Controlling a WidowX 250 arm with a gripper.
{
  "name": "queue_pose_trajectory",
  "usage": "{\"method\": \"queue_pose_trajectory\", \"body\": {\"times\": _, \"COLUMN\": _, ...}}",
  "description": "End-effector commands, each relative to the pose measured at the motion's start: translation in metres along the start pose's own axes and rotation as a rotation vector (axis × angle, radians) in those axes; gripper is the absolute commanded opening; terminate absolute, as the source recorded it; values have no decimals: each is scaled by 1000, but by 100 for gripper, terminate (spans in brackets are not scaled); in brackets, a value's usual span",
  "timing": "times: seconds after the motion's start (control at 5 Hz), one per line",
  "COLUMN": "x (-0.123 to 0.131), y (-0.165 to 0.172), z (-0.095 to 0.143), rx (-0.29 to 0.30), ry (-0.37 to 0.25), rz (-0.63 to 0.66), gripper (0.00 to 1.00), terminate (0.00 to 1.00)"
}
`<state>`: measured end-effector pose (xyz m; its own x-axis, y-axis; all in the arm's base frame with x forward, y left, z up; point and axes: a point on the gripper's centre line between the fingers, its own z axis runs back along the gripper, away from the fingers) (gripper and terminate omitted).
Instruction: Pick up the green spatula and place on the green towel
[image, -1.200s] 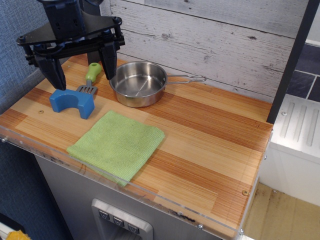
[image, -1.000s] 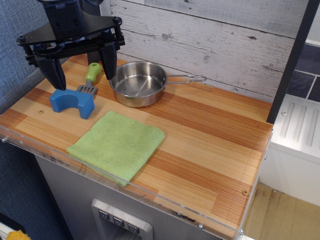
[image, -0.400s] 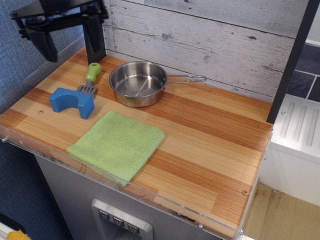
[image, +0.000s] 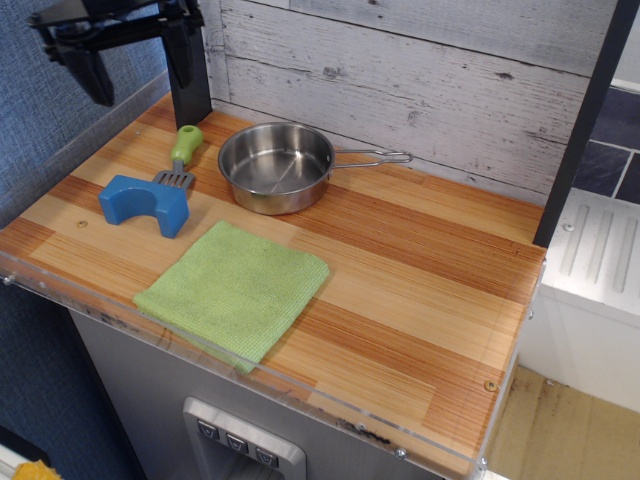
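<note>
At the table's (image: 420, 290) back left corner, the gripper (image: 140, 65) hung above the wood with its jaws spread wide, grasping nothing. The green spatula (image: 181, 155) lay below, its slotted blade touching the blue arch block (image: 145, 205), just beside the steel pan (image: 276, 166). The green towel (image: 235, 290) lay flat near the front edge.

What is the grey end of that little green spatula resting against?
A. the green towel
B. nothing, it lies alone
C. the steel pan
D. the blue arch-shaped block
D: the green spatula lies with its grey slotted blade against the top of the blue arch-shaped block, apart from the steel pan and the green towel.
</note>
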<state>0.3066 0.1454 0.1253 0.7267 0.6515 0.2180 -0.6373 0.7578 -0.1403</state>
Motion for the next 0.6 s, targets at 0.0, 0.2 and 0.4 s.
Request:
{"method": "queue_pose_trajectory", "body": {"times": 0.0, "x": 40, "y": -25, "z": -19, "rx": -40, "ry": -110, "rz": -95, "gripper": 100, "terminate": 0}}
{"method": "queue_pose_trajectory", "body": {"times": 0.2, "x": 52, "y": -24, "z": -35, "rx": -20, "ry": -107, "rz": -91, "gripper": 100, "terminate": 0}}
{"method": "queue_pose_trajectory", "body": {"times": 0.4, "x": 61, "y": -15, "z": -52, "rx": 25, "ry": -91, "rz": -79, "gripper": 100, "terminate": 0}}
